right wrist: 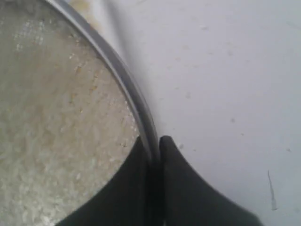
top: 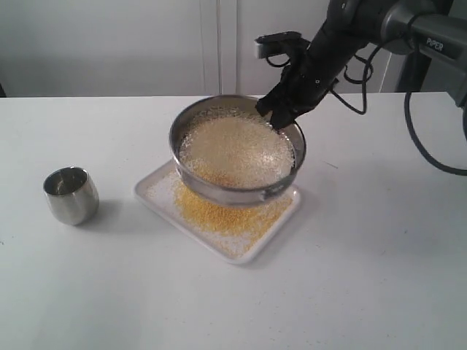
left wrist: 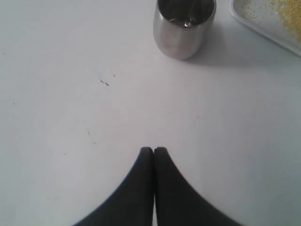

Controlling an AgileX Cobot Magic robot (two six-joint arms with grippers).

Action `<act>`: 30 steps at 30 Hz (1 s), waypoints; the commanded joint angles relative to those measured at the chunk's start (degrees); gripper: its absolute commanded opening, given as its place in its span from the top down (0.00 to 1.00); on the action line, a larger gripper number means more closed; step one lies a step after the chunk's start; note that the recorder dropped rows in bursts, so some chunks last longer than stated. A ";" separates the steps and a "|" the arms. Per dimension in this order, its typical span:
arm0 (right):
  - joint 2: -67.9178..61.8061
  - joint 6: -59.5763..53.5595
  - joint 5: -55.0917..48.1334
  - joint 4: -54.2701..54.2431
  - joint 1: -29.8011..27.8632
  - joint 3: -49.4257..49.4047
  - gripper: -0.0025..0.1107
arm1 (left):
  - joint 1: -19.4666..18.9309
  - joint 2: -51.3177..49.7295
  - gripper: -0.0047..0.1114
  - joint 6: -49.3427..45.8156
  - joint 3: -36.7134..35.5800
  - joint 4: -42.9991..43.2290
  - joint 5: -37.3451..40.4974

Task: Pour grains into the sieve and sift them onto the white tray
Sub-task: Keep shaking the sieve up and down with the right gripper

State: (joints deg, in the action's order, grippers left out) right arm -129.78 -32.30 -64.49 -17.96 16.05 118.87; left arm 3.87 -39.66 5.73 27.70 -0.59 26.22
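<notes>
The steel sieve (top: 235, 193) hangs tilted just above the white tray (top: 150, 195). My right gripper (top: 276, 115) is shut on its far rim (right wrist: 123, 75), one finger inside the ring and one outside. Pale whitish grains (top: 237, 149) cover the mesh (right wrist: 47, 117). A layer of fine yellow grains (top: 226, 215) lies on the tray beneath the sieve. My left gripper (left wrist: 154, 149) is shut and empty over bare table, short of the steel cup; it does not show in the exterior view.
A small rounded steel cup (top: 71, 194) stands upright on the white table, left of the tray; the left wrist view shows the cup (left wrist: 184, 26) beside a tray corner (left wrist: 263, 23). Cables hang behind the right arm (top: 379, 29).
</notes>
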 commanded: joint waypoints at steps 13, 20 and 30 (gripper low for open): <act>0.70 -5.25 -2.69 -0.06 1.55 0.30 0.98 | -0.23 0.33 0.96 0.31 -0.22 -0.61 0.34; 0.65 -13.03 -5.48 -0.52 1.61 0.30 0.98 | -0.23 0.33 0.96 0.31 -0.22 -0.61 0.34; 0.49 11.00 6.04 -1.50 -0.75 0.30 0.98 | -0.23 0.33 0.96 0.31 -0.22 -0.61 0.34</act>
State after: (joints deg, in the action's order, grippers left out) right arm -130.18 -34.60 -66.76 -19.54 16.05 118.77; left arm 3.87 -39.66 5.73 27.70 -0.59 26.22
